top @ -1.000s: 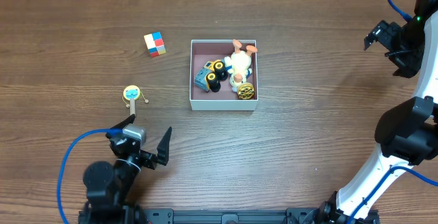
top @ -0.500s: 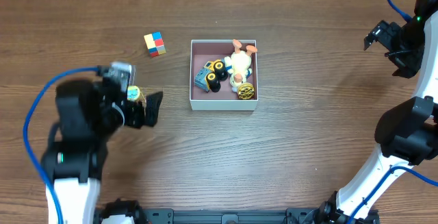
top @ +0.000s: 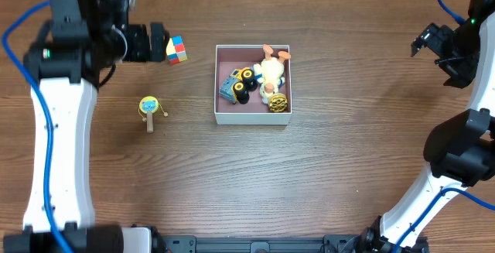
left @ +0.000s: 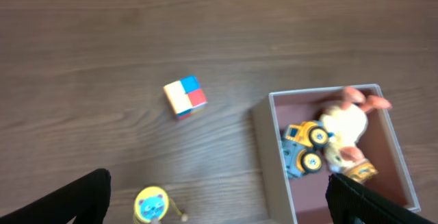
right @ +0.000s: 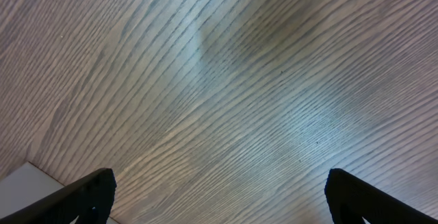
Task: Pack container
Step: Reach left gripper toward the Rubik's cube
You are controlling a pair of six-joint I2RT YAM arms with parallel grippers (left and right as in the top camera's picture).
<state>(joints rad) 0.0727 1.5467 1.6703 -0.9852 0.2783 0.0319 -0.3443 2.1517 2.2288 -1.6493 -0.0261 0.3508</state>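
The container (top: 216,90), a square white box with a pink inside, sits mid-table and holds a yellow and blue truck (top: 238,85), a cream plush figure (top: 271,71) and a small golden toy (top: 278,103). A coloured cube (top: 176,49) lies to its left, and a yellow round cat-face toy (top: 148,107) on a stick lies nearer the front. My left gripper (top: 147,42) hangs open just left of the cube, high above the table. In the left wrist view, the cube (left: 185,96), cat-face toy (left: 153,205) and container (left: 263,148) lie below the open left gripper (left: 222,207). My right gripper (top: 441,52) stands open at the far right.
The right wrist view shows only bare wood grain between the wide-apart fingers (right: 89,195), plus a pale corner (right: 24,183) at the lower left. The right arm's white links (top: 456,160) stand along the table's right edge.
My left arm has swung from the table's front edge, past the cat-face toy, up to the far left beside the cube. It stays open. The right arm has not moved.
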